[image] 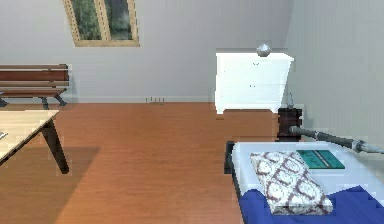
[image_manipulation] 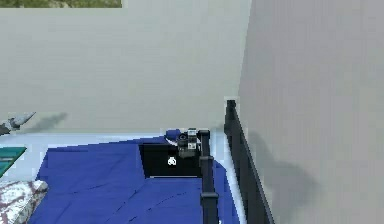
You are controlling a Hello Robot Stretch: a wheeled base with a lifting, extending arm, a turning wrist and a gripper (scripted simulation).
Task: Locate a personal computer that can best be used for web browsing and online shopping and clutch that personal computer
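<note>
Fingers (image_manipulation: 181,151) sit at the laptop (image_manipulation: 160,161), which stands open on the blue bed cover (image_manipulation: 90,172) near the black bed rail (image_manipulation: 240,165). You can't tell whether they hold it. The arm (image_manipulation: 208,192) reaches across the bed, probably lined up for the grasp.

Blue bedspread (image_manipulation: 100,175); brown-and-white patterned pillow (image: 290,180); white dresser (image: 252,80); black laptop (image_manipulation: 158,162); teal book (image: 322,158); orange-brown floor (image: 150,150).

Dark square arm bar (image_manipulation: 208,188) — white marker squares (image_manipulation: 191,134), dark tool (image_manipulation: 187,149).
</note>
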